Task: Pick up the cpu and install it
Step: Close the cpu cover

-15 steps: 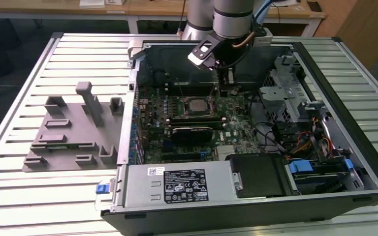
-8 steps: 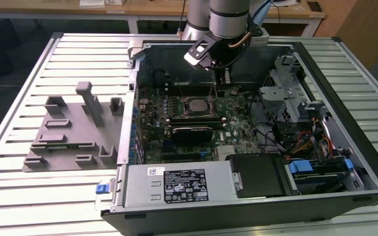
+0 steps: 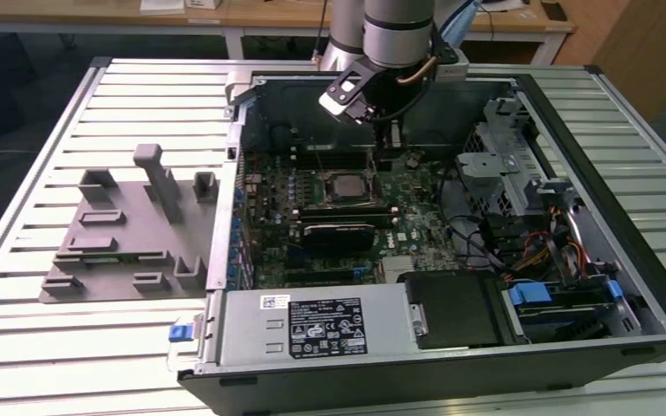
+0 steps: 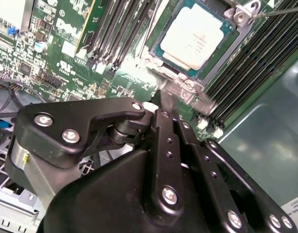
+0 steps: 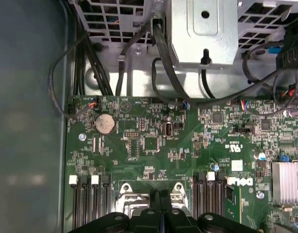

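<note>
The cpu (image 3: 342,184) lies flat in its socket on the green motherboard (image 3: 426,217) inside the open computer case; its silvery top (image 4: 195,41) is bare, with the socket's metal frame around it. My gripper (image 3: 388,143) hangs above the board just beyond the socket, toward the case's far wall. In both wrist views the black fingers (image 4: 163,104) meet at a point with nothing between them. The gripper (image 5: 160,194) is shut and holds nothing, its tip over the socket's edge, apart from the cpu.
A grey plastic fixture tray (image 3: 125,234) sits on the slatted table at the exterior view's left. Inside the case are memory slots (image 4: 114,29), a black block (image 3: 336,236) below the socket, a power supply (image 3: 310,325), a drive cage (image 3: 506,165) and loose cables (image 5: 163,53).
</note>
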Robot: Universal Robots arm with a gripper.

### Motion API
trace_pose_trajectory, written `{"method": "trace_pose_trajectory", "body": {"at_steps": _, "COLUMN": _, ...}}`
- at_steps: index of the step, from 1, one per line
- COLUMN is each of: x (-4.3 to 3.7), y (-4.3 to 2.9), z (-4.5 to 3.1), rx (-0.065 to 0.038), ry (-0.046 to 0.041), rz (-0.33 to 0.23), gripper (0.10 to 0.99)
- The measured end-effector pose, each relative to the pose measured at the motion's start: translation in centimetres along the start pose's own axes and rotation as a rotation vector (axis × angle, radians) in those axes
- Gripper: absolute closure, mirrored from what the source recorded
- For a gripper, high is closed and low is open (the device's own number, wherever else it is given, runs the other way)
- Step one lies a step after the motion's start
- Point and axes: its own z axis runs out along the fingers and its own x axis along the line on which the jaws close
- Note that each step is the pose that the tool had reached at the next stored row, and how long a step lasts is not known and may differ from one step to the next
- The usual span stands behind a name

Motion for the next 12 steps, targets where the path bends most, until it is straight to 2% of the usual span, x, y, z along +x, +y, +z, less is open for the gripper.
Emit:
{"method": "trace_pose_trajectory", "body": {"at_steps": 4, "x": 0.0, "y": -0.54, "z": -0.03, "rx": 0.0, "ry": 0.0, "rz": 0.0, "gripper": 0.98}}
{"method": "trace_pose_trajectory", "body": {"at_steps": 12, "x": 0.0, "y": -1.12, "z": -0.02, "rx": 0.0, "ry": 0.0, "rz": 0.0, "gripper": 0.98}}
